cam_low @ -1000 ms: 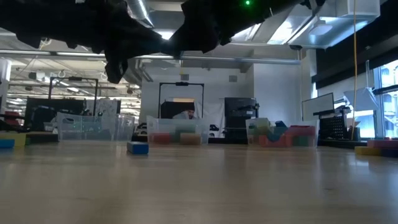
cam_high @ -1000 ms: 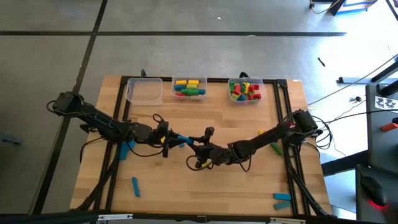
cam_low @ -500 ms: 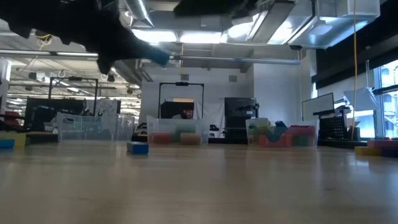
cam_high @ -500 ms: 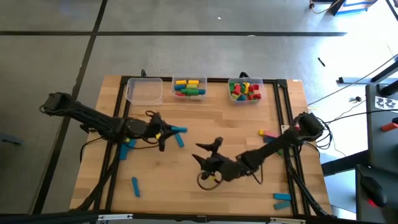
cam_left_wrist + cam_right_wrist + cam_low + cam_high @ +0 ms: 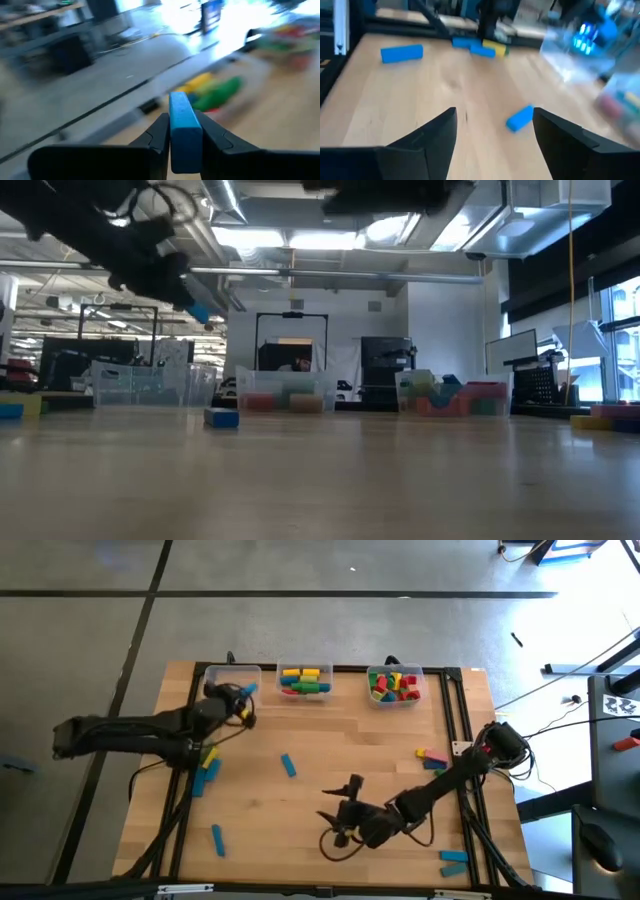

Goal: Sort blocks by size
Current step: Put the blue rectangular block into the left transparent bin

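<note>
Blue block [image 5: 184, 122] clamped in your left end effector [image 5: 243, 692], arm stretched over empty clear bin [image 5: 232, 687]. Your right end effector [image 5: 345, 810] spread wide, high over desk [image 5: 330, 745] front.

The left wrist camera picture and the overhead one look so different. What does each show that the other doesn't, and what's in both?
Only the left wrist view shows the left gripper up close, its fingers shut on a long blue block.

Only the high view shows the whole table, three bins, the empty clear bin under that gripper, loose blocks, and the right gripper open over the table's front.

Both show the carried blue block and the middle bin's yellow and green blocks.
</note>
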Robot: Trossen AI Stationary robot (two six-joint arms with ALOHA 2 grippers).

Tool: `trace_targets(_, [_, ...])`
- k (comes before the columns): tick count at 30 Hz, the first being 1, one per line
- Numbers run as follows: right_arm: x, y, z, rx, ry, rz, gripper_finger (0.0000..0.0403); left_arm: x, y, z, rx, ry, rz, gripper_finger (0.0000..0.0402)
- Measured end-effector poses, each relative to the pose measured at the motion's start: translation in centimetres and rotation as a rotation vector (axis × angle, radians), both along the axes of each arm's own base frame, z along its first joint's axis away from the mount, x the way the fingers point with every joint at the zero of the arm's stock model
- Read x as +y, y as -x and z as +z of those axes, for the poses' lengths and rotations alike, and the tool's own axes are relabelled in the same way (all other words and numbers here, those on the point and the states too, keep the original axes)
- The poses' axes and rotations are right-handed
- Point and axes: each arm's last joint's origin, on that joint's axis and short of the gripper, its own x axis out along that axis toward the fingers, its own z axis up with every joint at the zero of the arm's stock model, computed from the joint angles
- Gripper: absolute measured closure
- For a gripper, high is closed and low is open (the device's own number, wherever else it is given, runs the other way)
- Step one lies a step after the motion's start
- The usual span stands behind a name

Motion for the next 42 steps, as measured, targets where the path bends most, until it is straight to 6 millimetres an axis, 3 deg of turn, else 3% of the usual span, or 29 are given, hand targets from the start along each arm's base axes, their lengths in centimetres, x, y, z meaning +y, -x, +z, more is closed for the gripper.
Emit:
trace_targets(10, [-0.4,0.6,-1.1,0.067,-0.116,-0.066,0.015,4.9,1.5,-1.9,0.11,0.116,0.22,0.0337])
trace_targets(13, [-0.4,0.6,-1.1,0.07,-0.116,-0.067,0.015,5.9,1.8,-2.4,0.132,0.143,0.271,0.032])
trace_targets(19, [-0.4,0.6,-1.2,0.074,-0.124,-0.067,0.015,6.5,2.0,-2.6,0.131,0.195,0.201,0.0259])
trace_targets(24, [-0.3,0.6,-1.2,0.086,-0.141,-0.051,0.015,5.5,1.5,-1.1,0.045,0.279,0.011,0.022])
trace_targets(31, [-0.3,0.6,-1.3,0.095,-0.143,-0.04,0.015,1.8,-0.7,-0.8,-0.026,0.472,-0.544,0.0215])
trace_targets(42, [-0.3,0.6,-1.3,0.096,-0.143,-0.04,0.015,-1.9,-3.3,-1.5,0.08,0.435,-0.829,0.0217])
